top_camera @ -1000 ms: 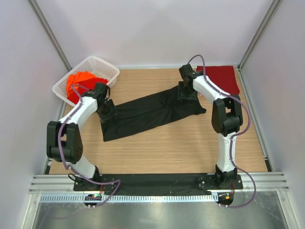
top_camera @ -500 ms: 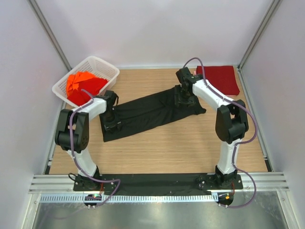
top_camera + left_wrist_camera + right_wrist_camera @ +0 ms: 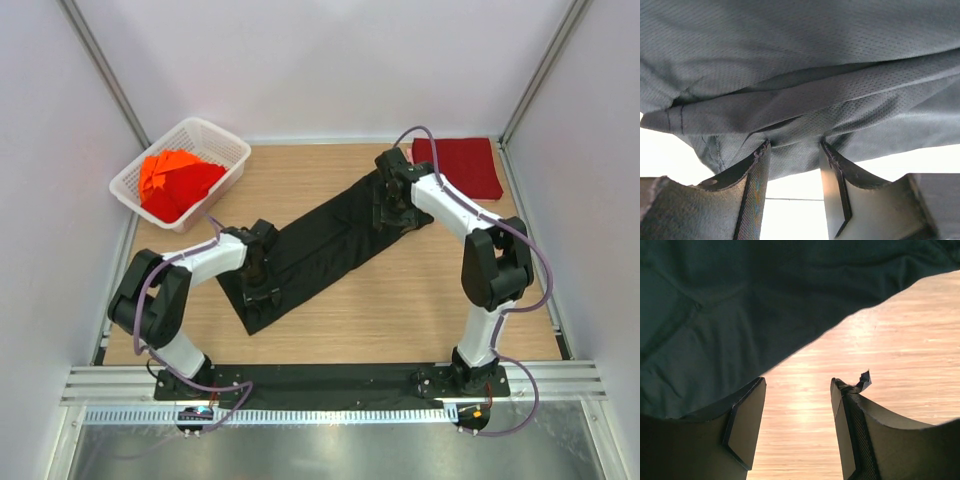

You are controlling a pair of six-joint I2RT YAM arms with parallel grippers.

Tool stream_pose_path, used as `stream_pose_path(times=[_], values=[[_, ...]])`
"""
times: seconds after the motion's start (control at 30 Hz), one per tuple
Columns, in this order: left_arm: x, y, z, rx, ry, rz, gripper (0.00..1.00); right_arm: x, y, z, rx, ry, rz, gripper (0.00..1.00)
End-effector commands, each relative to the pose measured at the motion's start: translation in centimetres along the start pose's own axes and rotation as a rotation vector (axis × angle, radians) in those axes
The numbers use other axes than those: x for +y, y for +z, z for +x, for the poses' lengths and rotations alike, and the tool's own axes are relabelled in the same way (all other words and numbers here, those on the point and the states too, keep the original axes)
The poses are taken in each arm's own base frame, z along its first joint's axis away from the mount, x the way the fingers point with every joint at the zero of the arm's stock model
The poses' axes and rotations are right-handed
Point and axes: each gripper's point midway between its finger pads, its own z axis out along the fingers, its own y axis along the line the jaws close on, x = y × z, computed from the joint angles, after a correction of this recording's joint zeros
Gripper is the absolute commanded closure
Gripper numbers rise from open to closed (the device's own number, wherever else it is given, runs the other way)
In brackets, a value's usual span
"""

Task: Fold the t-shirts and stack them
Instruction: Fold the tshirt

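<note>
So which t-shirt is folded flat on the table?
The dark red t-shirt in the far right corner; the black t-shirt lies stretched out, and the orange-red ones sit heaped in the basket.

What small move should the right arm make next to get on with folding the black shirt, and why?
Probably slide the right gripper sideways onto the black t-shirt edge and close. It stands open over bare table, the cloth edge just beside it, while the left gripper has cloth reaching in between its jaws.

Light wood tabletop: black cloth t-shirt spread diag. across mid, folded dark red cloth shirt far-R corner, white plastic lattice basket far-L.
</note>
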Motion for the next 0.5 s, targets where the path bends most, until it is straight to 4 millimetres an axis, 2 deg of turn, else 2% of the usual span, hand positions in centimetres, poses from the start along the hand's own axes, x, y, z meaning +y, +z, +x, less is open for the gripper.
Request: stream_pose_path(times=[0.0,0.07,0.1,0.17,0.2,0.27,0.3,0.37,0.4,0.47], values=[[0.0,0.1,3.3,0.083,-0.045,0.027,0.55,1.0,-0.2,-3.5,-0.089,0.056,-0.004,0.38],[-0.2,-0.4,4.2,0.079,-0.034,0.042,0.55,1.6,0.2,-4.8,-0.109,0.067,-0.011,0.38],[-0.4,-1.1,4.3,0.064,-0.027,0.061,0.54,1.8,1.3,-4.8,-0.088,0.065,0.001,0.38],[-0.5,-1.8,4.7,0.069,-0.025,0.073,0.54,2.3,1.9,-5.8,-0.098,0.071,0.0,0.38],[-0.8,-2.4,4.6,0.06,-0.02,0.087,0.53,2.4,3.2,-5.7,-0.078,0.07,0.012,0.38],[-1.3,-4.4,3.6,-0.001,0.005,0.111,0.5,3.0,3.6,-6.3,-0.082,0.076,0.005,0.38],[-1.5,-5.3,3.1,-0.03,0.019,0.123,0.43,3.1,4.1,-6.4,-0.082,0.081,0.005,0.38],[-1.6,-7.5,1.9,-0.108,0.058,0.137,0.36,3.4,5.3,-6.3,-0.071,0.085,0.006,0.38],[-2.4,-9.0,0.9,-0.154,0.072,0.164,0.31,3.5,5.6,-6.5,-0.077,0.088,0.005,0.38],[-2.8,-10.9,-0.1,-0.213,0.095,0.179,0.3,3.4,6.8,-6.2,-0.065,0.083,0.018,0.38]])
